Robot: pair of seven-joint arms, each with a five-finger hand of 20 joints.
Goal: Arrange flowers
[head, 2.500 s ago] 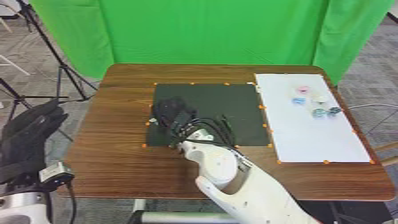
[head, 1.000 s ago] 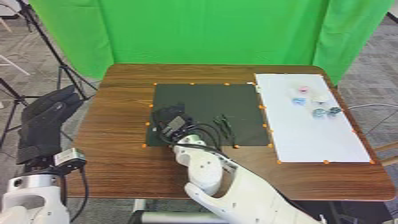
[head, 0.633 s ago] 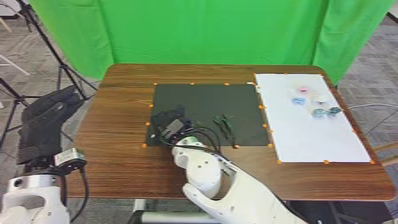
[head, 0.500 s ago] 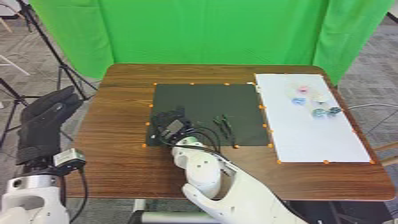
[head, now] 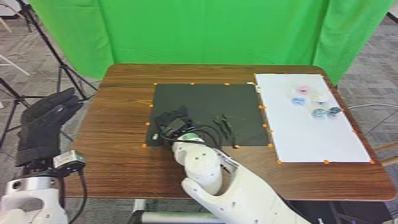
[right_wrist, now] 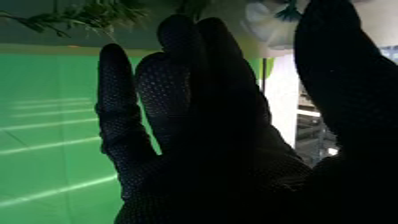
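In the head view my right hand point(head: 171, 121) is low over the front left part of the black mat point(head: 204, 97), and dark green stems point(head: 224, 126) lie to its right. My left hand point(head: 43, 122) is held off the table's left side with its fingers straight. The right wrist view shows my right hand point(right_wrist: 213, 135) with its fingers mostly straight, the thumb apart and nothing visibly gripped. Leafy greenery point(right_wrist: 84, 17) and a pale, blurred flower-like shape point(right_wrist: 259, 22) are beyond its fingertips.
A white sheet point(head: 320, 142) covers the table's right part. On it are a pink flower point(head: 303, 90), a light blue one point(head: 298, 101), a whitish one point(head: 321, 100) and two teal ones point(head: 319, 113). Orange markers edge the mat and sheet. A green curtain point(head: 213, 32) hangs behind.
Compared with the oldest frame, my right hand has moved down, baring more of the stems. My left hand has moved up and to the right. The flowers have stayed put.
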